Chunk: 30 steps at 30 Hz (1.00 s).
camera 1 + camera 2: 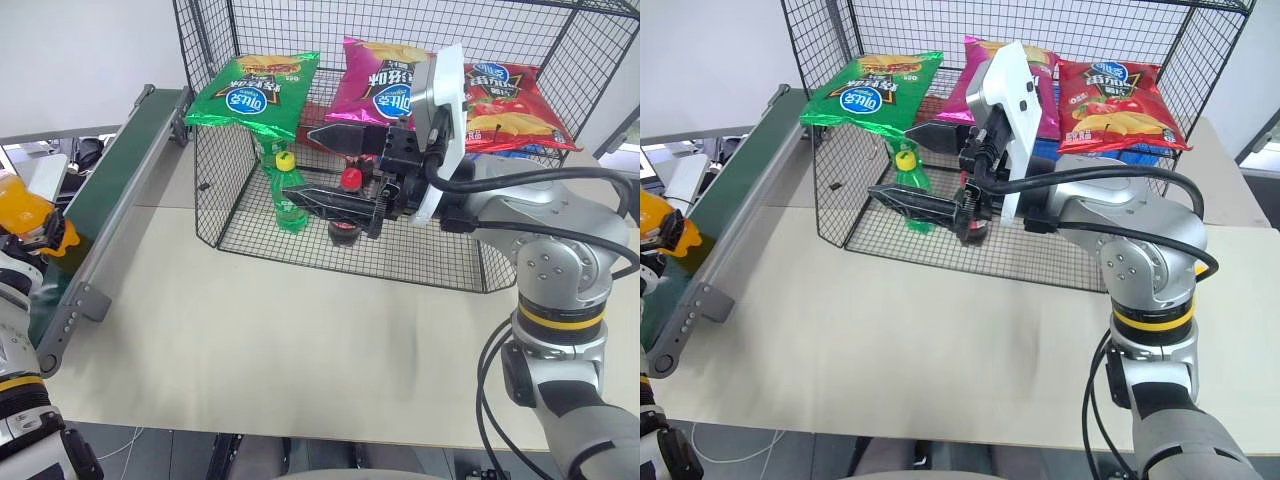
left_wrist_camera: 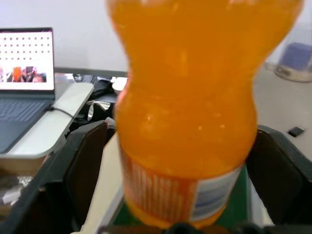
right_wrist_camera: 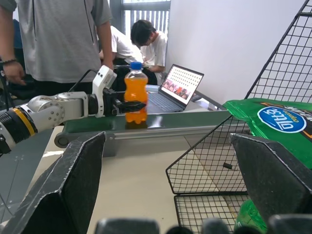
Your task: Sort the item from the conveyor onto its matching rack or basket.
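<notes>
1. Step in hand, as I judge it: the pick. The left gripper (image 3: pixel 127 106) is still open around the bottle (image 3: pixel 135 91), which stands upright on the conveyor (image 3: pixel 146 122), at left centre of the right wrist view.
2. The right gripper (image 1: pixel 322 168) hangs wide apart, holding nothing, before the cage (image 1: pixel 420 255), upper centre of the left eye view.
3. Next likely: lift the bottle clear of the rails and carry it toward the cage.
</notes>
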Available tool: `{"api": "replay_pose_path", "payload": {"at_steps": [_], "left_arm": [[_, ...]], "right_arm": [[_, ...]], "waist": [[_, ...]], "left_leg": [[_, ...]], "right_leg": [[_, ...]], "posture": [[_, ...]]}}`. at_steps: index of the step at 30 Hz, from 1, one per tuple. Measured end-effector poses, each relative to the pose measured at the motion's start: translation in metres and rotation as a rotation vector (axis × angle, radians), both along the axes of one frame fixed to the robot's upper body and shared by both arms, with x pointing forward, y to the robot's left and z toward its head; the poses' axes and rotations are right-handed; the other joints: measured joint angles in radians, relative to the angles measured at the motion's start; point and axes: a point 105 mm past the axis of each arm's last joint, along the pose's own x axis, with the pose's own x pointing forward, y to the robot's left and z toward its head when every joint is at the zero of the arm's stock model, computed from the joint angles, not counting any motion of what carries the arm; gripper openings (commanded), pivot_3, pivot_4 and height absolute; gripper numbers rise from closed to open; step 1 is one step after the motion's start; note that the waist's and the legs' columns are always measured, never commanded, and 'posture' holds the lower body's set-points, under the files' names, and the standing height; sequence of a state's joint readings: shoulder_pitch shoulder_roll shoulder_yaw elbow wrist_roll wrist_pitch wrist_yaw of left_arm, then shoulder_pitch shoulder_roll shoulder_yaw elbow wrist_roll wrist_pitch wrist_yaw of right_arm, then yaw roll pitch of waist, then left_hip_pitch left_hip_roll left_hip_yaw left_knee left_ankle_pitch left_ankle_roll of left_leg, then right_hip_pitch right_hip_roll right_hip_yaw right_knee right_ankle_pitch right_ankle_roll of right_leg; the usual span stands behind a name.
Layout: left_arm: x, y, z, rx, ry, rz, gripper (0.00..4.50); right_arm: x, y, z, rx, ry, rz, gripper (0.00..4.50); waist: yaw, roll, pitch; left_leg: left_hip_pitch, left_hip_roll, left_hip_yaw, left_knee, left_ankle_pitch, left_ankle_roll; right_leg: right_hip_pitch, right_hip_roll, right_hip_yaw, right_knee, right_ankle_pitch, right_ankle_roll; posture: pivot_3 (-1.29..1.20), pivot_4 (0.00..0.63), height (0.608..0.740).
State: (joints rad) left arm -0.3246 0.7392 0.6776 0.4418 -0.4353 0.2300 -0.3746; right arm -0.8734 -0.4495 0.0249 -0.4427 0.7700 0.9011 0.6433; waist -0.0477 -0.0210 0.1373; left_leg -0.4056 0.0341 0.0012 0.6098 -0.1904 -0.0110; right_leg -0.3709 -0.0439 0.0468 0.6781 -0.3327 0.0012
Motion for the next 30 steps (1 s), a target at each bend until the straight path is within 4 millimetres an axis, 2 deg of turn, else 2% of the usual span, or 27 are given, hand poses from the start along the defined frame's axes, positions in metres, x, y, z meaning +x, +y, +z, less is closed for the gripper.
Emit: {"api": "replay_pose_path", "payload": {"at_steps": [3,7,9,11,16,18,21,22,25,30], "left_arm": [[-0.006,0.008,-0.002,-0.014,-0.002,0.022,2.99],[-0.007,0.006,-0.002,-0.014,-0.006,0.0,2.99],[-0.009,0.002,-0.001,0.004,0.006,-0.022,2.99],[-0.007,-0.013,0.002,0.022,0.023,-0.102,2.99],[0.003,-0.066,0.01,0.041,0.056,-0.359,2.99],[0.007,-0.091,0.02,0.054,0.054,-0.453,2.99],[0.009,-0.148,0.038,0.102,0.034,-0.68,2.99],[0.009,-0.155,0.039,0.108,0.034,-0.71,2.99],[0.006,-0.206,0.037,0.125,0.056,-0.918,2.99],[-0.005,-0.261,0.022,0.131,0.101,-1.183,2.99]], "right_arm": [[0.001,0.0,0.0,0.002,0.0,-0.005,4.5],[0.0,0.0,0.0,0.001,0.0,-0.005,4.5],[0.0,-0.001,0.0,-0.003,-0.002,-0.001,4.5],[0.001,-0.005,-0.005,-0.012,0.0,-0.006,4.5],[0.001,-0.011,-0.018,-0.045,0.028,-0.006,4.5],[0.001,-0.014,-0.022,-0.059,0.032,-0.009,4.5],[0.003,-0.02,-0.03,-0.076,0.049,-0.014,4.5],[0.003,-0.021,-0.031,-0.078,0.05,-0.014,4.5],[0.006,-0.029,-0.041,-0.107,0.069,-0.028,4.5],[0.006,-0.031,-0.045,-0.099,0.091,-0.031,4.5]], "waist": [[0.001,0.0,0.0],[0.004,0.0,0.0],[0.005,0.0,0.0],[0.009,0.0,0.0],[0.022,-0.002,0.001],[0.02,-0.002,0.001],[0.02,-0.002,0.001],[0.019,-0.002,0.001],[0.013,-0.002,0.001],[0.0,-0.002,0.002]], "left_leg": [[0.001,0.001,0.0,-0.001,0.0,0.0],[0.001,0.001,-0.001,-0.001,0.0,0.0],[0.0,0.001,-0.001,-0.001,0.0,0.0],[-0.001,0.0,-0.002,-0.001,0.0,0.0],[-0.003,0.0,-0.002,-0.001,0.0,0.0],[-0.003,0.0,-0.003,-0.001,0.0,0.0],[-0.003,0.0,-0.002,-0.001,0.0,0.0],[-0.003,0.0,-0.001,-0.001,0.0,0.0],[-0.002,0.0,0.0,-0.001,0.0,0.0],[-0.001,0.001,0.0,-0.001,0.0,0.0]], "right_leg": [[0.0,0.0,-0.002,0.001,0.0,0.0],[0.0,-0.001,-0.003,0.001,0.0,0.0],[0.0,-0.001,-0.003,0.0,0.0,0.0],[0.001,-0.003,-0.003,0.0,0.0,0.0],[0.001,-0.004,-0.002,-0.003,0.0,-0.001],[0.001,-0.003,-0.002,-0.005,0.001,-0.001],[0.001,-0.002,-0.002,-0.005,0.001,-0.001],[0.001,-0.001,-0.002,-0.005,0.001,-0.001],[0.002,0.001,-0.002,-0.005,0.001,-0.001],[0.001,0.007,-0.001,-0.005,0.001,-0.001]], "posture": [[0.0,0.15,0.74],[0.0,0.15,0.74],[0.0,0.15,0.74],[0.0,0.15,0.74],[0.0,0.15,0.74],[0.0,0.15,0.74],[0.0,0.15,0.74],[0.0,0.15,0.74],[0.0,0.15,0.74],[0.0,0.15,0.74]]}}
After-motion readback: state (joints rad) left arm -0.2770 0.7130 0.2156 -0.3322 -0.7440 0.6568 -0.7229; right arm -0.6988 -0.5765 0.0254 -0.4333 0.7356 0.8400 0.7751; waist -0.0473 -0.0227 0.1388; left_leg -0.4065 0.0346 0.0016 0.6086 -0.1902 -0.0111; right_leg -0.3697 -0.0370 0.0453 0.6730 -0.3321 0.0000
